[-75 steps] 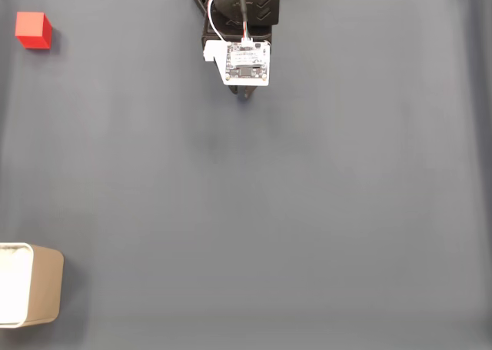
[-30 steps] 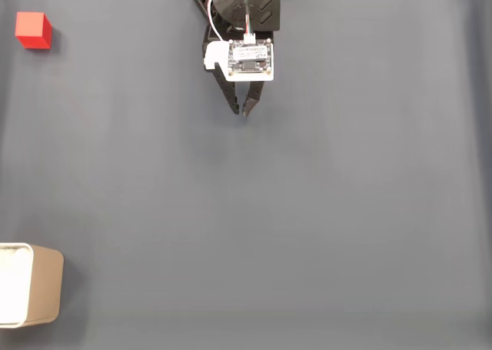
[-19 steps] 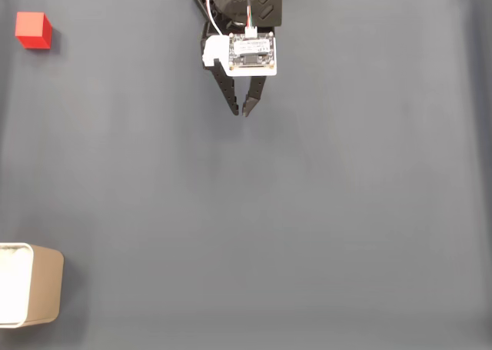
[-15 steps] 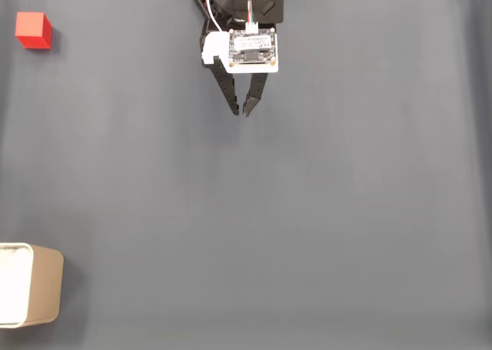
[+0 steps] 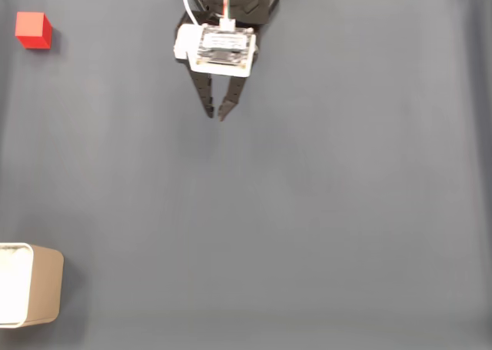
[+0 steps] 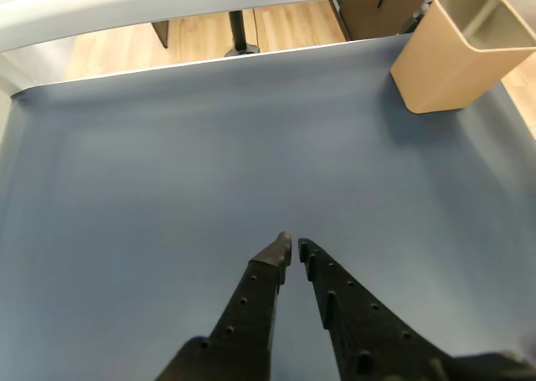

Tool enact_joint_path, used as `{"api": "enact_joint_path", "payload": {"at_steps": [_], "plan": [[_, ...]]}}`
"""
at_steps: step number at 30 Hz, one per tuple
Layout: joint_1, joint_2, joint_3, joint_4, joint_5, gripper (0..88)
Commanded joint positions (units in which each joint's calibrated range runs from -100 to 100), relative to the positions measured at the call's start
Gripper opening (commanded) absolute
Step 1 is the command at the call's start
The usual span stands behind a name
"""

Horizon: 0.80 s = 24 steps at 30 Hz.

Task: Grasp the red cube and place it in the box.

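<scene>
From where I sit, the cube (image 5: 33, 30) is at the far upper left of the fixed view, a small matte red block with crisp edges, resting untouched on the grey surface (image 5: 323, 211). Below it, in the lower left corner of that view, stands the box (image 5: 31, 295), tan on the outside with rounded corners and a white rim and interior; in the wrist view it sits at the upper right (image 6: 456, 50), looking like smooth card or plastic, I cannot tell which. Moving right in the fixed view, my gripper (image 5: 215, 115) hangs near the top centre, well apart from both cube and box, and empty. Its black fingers (image 6: 260, 293) are long, tapered and dotted with small holes, and their tips are nearly pressed together with only a thin slit between them, pinching nothing. The surface looks like a soft, faintly creased cloth or mat with no sheen. I judge this to be the very start of the reach: nothing is grasped yet. My next move calls for swinging the arm toward the left of the fixed view to the cube, spreading the fingers wider than the cube, then lowering squarely over its flat faces so they don't nudge it aside.
</scene>
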Motion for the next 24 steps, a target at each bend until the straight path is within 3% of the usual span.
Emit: {"api": "enact_joint_path", "payload": {"at_steps": [1,24], "plan": [[4.14,2.01,-5.65,0.82,0.78,0.0],[27.72,10.15,-21.89,5.41,0.83,0.0]]}}
